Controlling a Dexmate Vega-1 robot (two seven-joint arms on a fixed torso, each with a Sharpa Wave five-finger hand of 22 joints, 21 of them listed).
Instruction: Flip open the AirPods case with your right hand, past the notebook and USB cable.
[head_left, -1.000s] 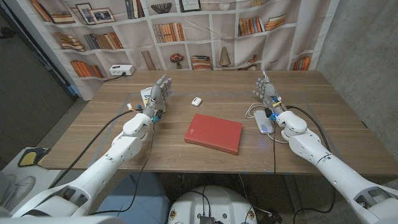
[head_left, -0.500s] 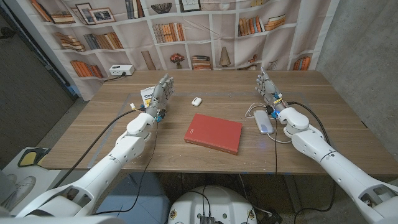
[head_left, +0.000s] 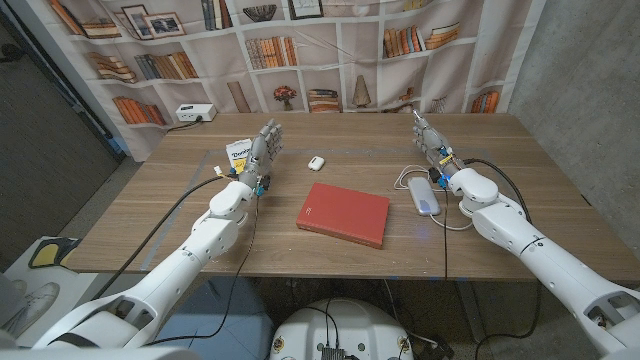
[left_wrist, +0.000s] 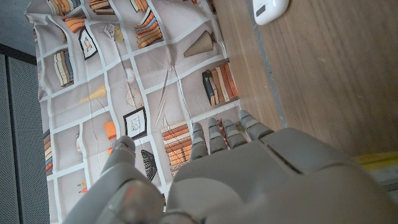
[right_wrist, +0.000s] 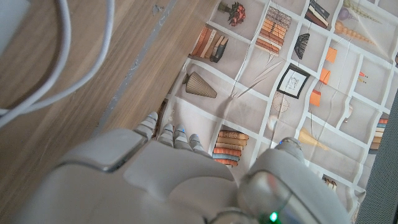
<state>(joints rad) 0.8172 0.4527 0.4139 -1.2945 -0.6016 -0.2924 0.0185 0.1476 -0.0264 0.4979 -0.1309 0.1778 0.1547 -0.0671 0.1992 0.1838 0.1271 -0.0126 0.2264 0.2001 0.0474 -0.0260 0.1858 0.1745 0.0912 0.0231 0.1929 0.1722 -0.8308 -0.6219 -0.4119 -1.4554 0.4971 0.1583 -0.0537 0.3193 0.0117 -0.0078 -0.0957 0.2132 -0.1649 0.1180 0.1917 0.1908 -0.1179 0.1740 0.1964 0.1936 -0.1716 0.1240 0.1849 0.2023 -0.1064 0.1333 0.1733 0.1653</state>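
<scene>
The small white AirPods case (head_left: 316, 162) lies closed on the wooden table (head_left: 330, 130), past the red notebook (head_left: 343, 213); it also appears as the white AirPods case (left_wrist: 270, 9) in the left wrist view. A white USB cable (head_left: 441, 218) loops around a white power bank (head_left: 422, 194) to the right of the notebook. My right hand (head_left: 428, 140) is raised just beyond the power bank, fingers up and apart, holding nothing, well right of the case. My left hand (head_left: 262, 150) is raised left of the case, fingers apart and empty. The right wrist view shows the cable (right_wrist: 62, 68) on the wood.
A yellow and white packet (head_left: 236, 152) lies by my left hand. A white socket box (head_left: 190, 112) sits at the table's back left corner. A bookshelf-printed curtain (head_left: 330, 50) hangs behind the table. A grey tape line (right_wrist: 134, 68) runs across the wood.
My left hand has drifted a little to the right and my right hand has turned a little to the left over the table, fingers still apart. The case, notebook and cable have not moved.
</scene>
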